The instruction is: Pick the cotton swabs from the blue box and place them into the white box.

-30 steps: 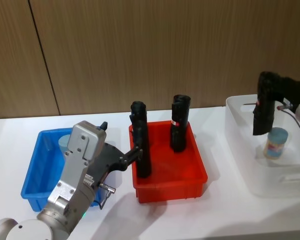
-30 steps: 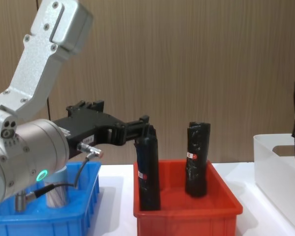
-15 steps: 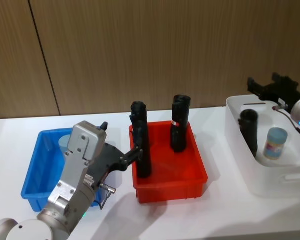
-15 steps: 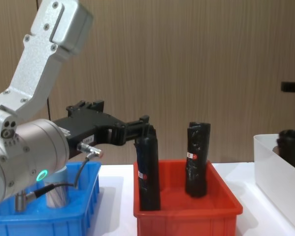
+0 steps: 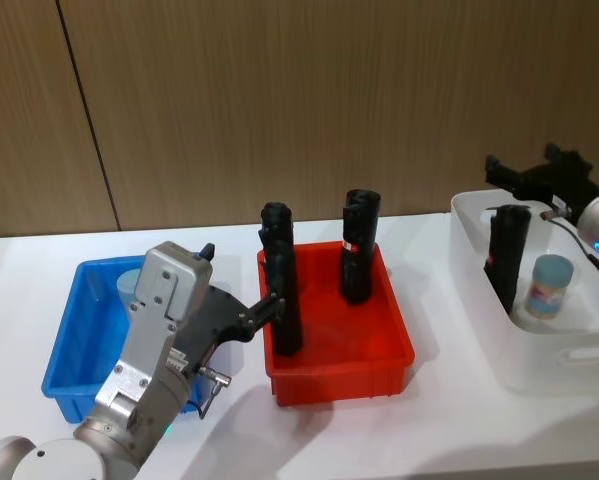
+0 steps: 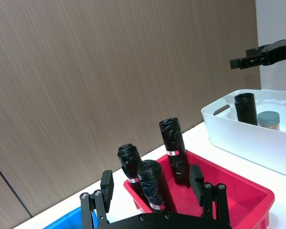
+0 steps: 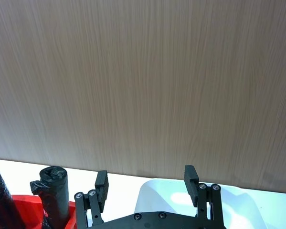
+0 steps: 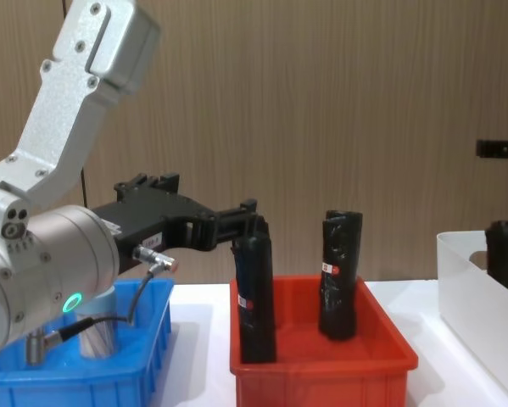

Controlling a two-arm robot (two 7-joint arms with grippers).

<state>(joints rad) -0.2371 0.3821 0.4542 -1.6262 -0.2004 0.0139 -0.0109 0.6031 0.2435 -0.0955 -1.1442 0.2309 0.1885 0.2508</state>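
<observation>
Three black cylinders (image 5: 357,246) in the red bin

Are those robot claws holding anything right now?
No. The right claw hovers open above the white box; the left claw is open, gripping nothing.

Even, bright indoor light falls from above, leaving soft short shadows on the white table (image 5: 379,430) beside the bins. The wood wall (image 5: 279,100) shows no glare. The near left arm (image 8: 41,254) looms large and slightly soft in the chest view.
</observation>
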